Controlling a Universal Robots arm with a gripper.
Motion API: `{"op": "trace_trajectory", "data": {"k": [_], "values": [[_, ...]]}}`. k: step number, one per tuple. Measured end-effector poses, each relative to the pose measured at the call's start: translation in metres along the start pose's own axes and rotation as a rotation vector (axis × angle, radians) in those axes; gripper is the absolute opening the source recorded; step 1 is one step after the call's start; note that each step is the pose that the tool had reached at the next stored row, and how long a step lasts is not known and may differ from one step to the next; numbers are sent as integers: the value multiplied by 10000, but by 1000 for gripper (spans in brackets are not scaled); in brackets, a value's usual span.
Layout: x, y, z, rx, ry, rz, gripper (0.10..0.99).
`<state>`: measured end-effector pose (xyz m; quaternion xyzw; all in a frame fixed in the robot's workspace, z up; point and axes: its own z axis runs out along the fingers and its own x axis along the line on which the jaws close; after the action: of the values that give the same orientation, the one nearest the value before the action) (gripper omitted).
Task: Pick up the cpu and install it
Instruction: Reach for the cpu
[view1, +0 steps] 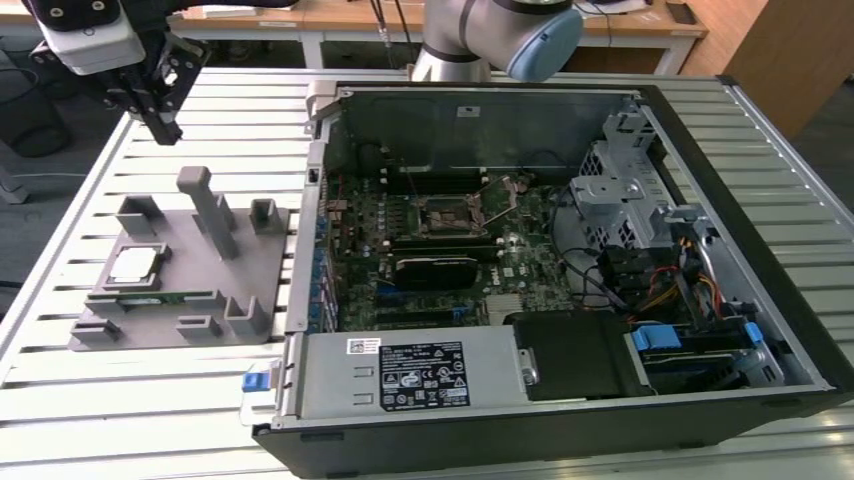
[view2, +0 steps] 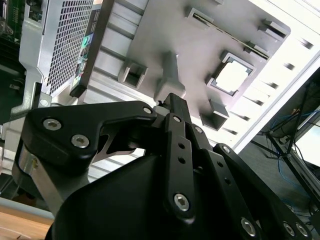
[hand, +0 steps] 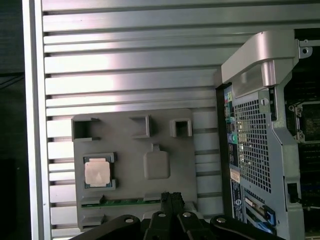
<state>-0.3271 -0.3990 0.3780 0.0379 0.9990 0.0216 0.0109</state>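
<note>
In the exterior view the claw (view1: 164, 128) hangs at about 10 o'clock in the scene, over the slatted metal counter (view1: 134, 400). It touches nothing. Its 2 black fingers are pressed together with nothing between them, as both wrist views also show (view2: 175, 100) (hand: 170, 196).

The cpu (view1: 136, 263) lies flat, silvery top up, in a square pocket of a gray holder plate (view1: 200, 275) on the counter. It sits roughly at 6 o'clock from the claw and well apart from it. Both wrist views show the cpu (view2: 231, 76) (hand: 97, 173) seated in that pocket of the plate (view2: 200, 55) (hand: 130, 150).

Just beside the cpu, at about 6 o'clock from it in the exterior view, a thin green memory stick (view1: 158, 297) lies in a long slot of the same plate. The first wrist view shows it too (hand: 130, 202).

At 3 o'clock from the plate stands an open computer case (view1: 481, 112) with its motherboard (view1: 367, 215) exposed. The black socket (view1: 447, 213) with its metal frame lies between 2 and 3 o'clock from the cpu, well apart from it. The gray arm (view1: 487, 35) rises at 12 o'clock, behind the case.
</note>
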Motion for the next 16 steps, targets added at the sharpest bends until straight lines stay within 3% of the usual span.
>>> {"op": "trace_trajectory", "data": {"k": [16], "values": [[172, -13, 9, 0, 3, 0, 106]]}}
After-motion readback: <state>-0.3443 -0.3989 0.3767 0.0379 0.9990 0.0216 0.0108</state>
